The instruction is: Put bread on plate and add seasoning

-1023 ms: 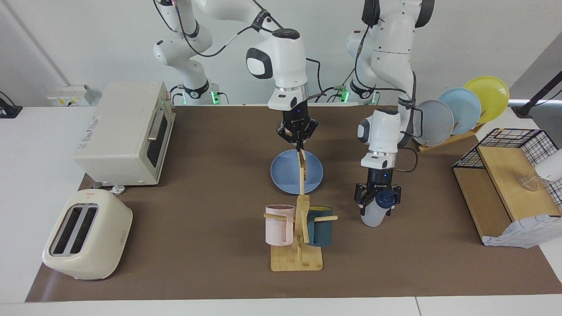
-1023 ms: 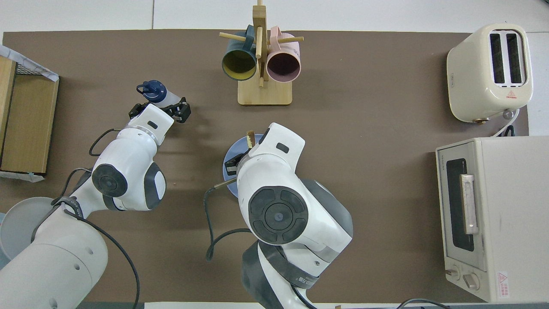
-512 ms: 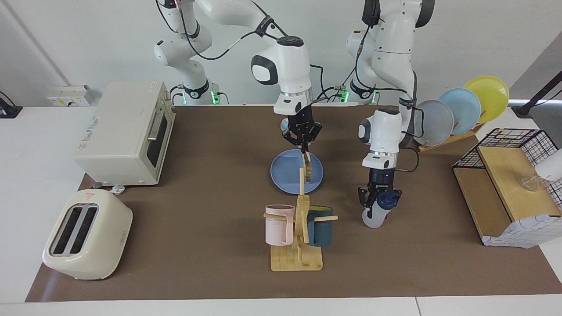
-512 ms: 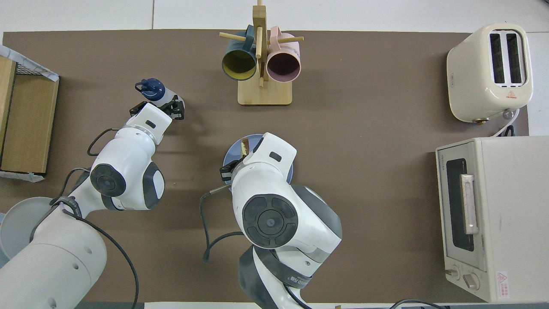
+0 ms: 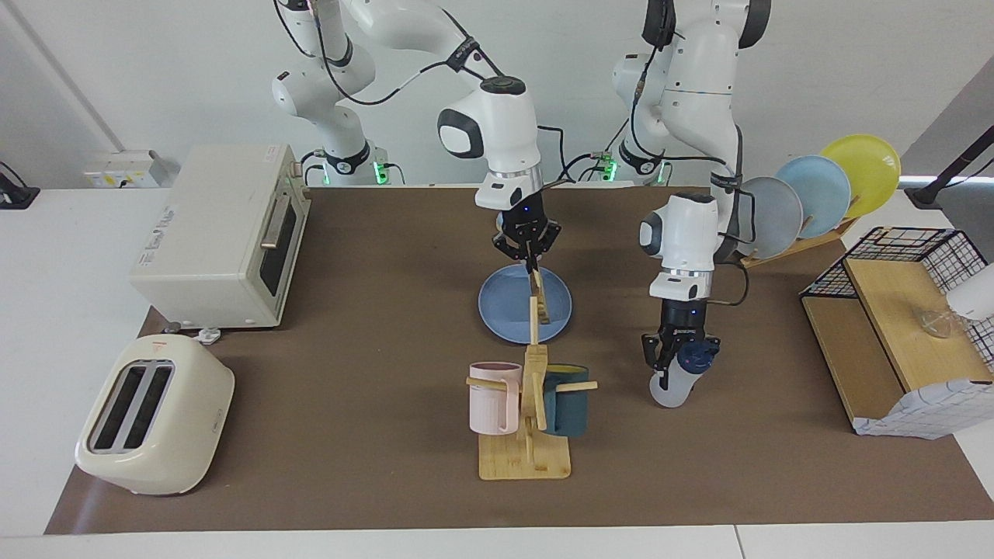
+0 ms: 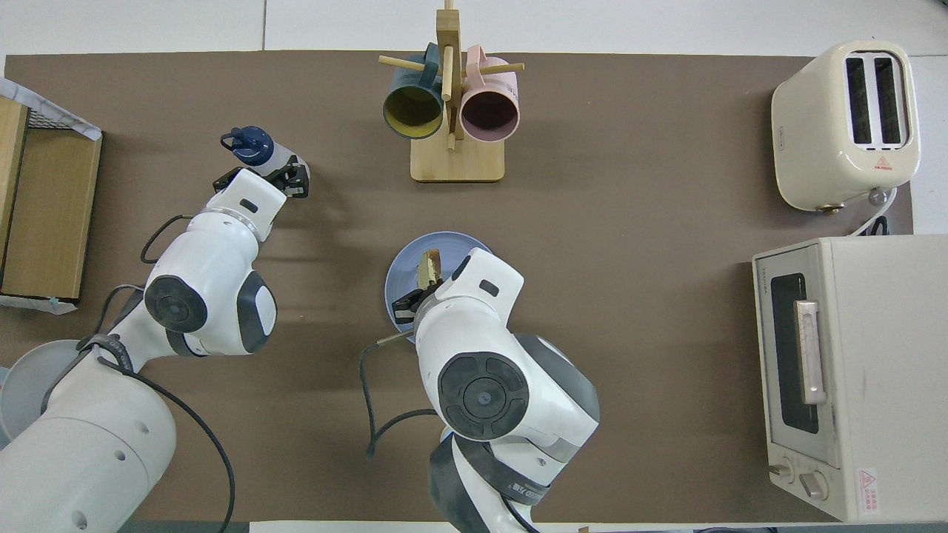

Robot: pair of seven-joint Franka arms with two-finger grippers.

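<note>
Since a second before, the right gripper (image 5: 529, 259) had tilted the square tan-brown toast slice (image 5: 540, 299) lower over the round medium-blue plate (image 5: 505, 307), jaws pinched on its top edge. The left gripper (image 5: 674, 363) had clamped narrow on the translucent white squeeze bottle with the navy cap (image 5: 677, 382), now leaning. Farther from the robots than the plate stood the wooden mug tree (image 5: 528, 423), its post crossing the toast in the facing view.

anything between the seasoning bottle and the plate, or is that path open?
Nothing visible blocks it. The left end effector is shut on the seasoning bottle; bare mat runs from there to the plate. The mug rack stands farther from the robots, off that line. Over the plate, the right end effector holds the bread.
</note>
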